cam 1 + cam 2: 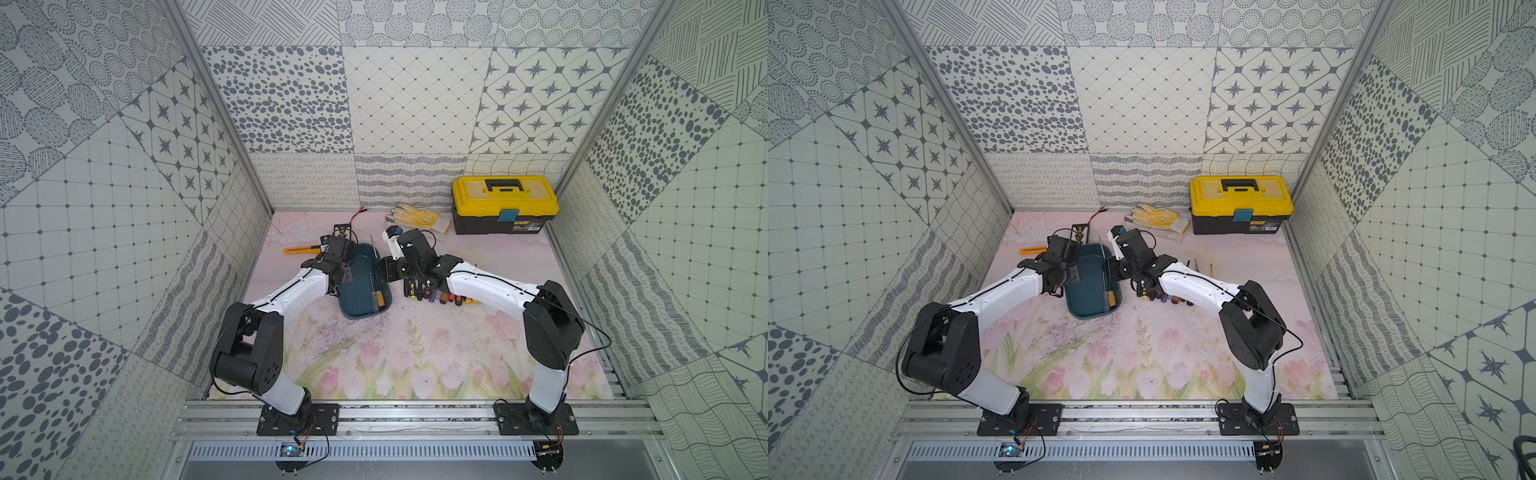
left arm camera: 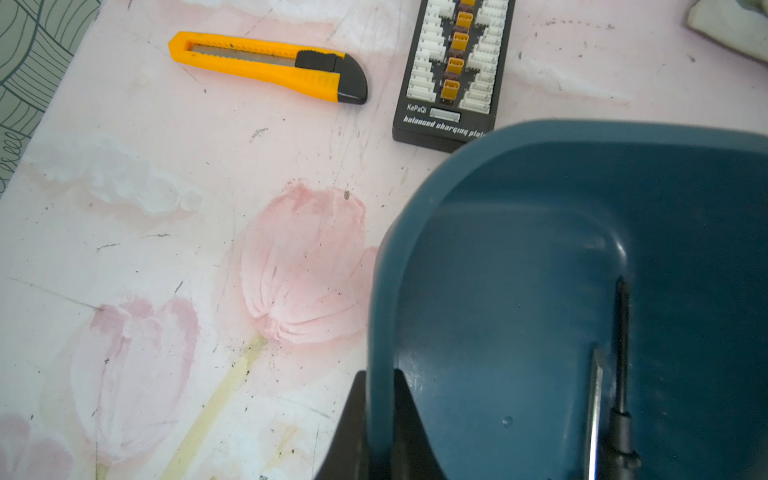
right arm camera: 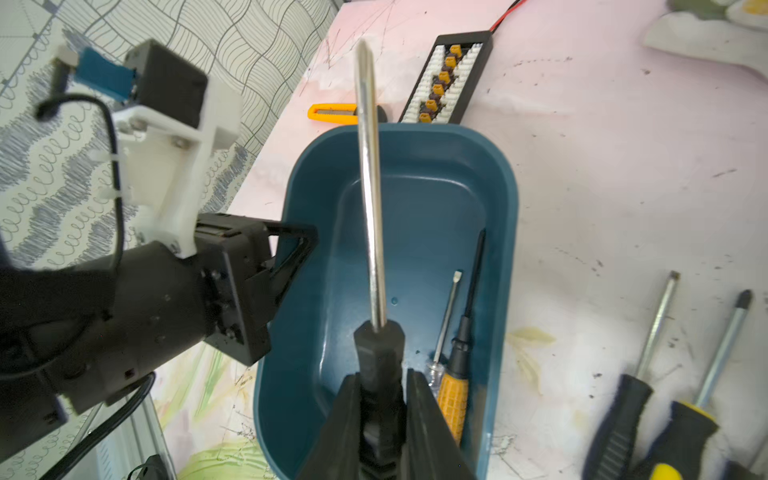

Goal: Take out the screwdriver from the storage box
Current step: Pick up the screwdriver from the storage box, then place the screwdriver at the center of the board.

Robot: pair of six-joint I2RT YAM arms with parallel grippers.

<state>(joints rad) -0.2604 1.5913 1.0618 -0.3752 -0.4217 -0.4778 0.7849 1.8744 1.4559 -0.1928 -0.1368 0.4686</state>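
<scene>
1. The left pincer (image 2: 380, 386) is clamped shut across the left wall of the storage box (image 1: 359, 307), which sits left of the middle of the bench (image 1: 415, 353). Risk: the thin, smooth wall slips out of the fingers. The box could then skid toward the utility knife (image 2: 266, 66) and charging board (image 2: 453, 75) at its far end.
2. The left arm (image 3: 124, 311) hangs close beside the box. Risk: a wide leftward swing of the held tool hits it.
3. The screwdriver (image 3: 370, 187) has a long silver shaft and a black handle. It is in the air over the box, along its length, tip toward the bench's far edge, and not yet past the rim. Risk: a low or sideways exit snags the tip on the far rim and yanks the box against the left hold.
4. The right pincer (image 3: 381, 382) is closed on the black handle near its shaft end. Risk: the long shaft levers on this hold, so the handle twists in the fingers and the tool drops back in.
5. An orange-handled screwdriver (image 3: 453, 399) and a clear-handled screwdriver (image 3: 444, 316) lie on the box floor by the right wall. Risk: a low pass to the right knocks them.
6. A row of screwdrivers (image 1: 451, 298) lies on the bench just right of the box. Risk: a set-down there lands on the handles and the tool rolls off.
</scene>
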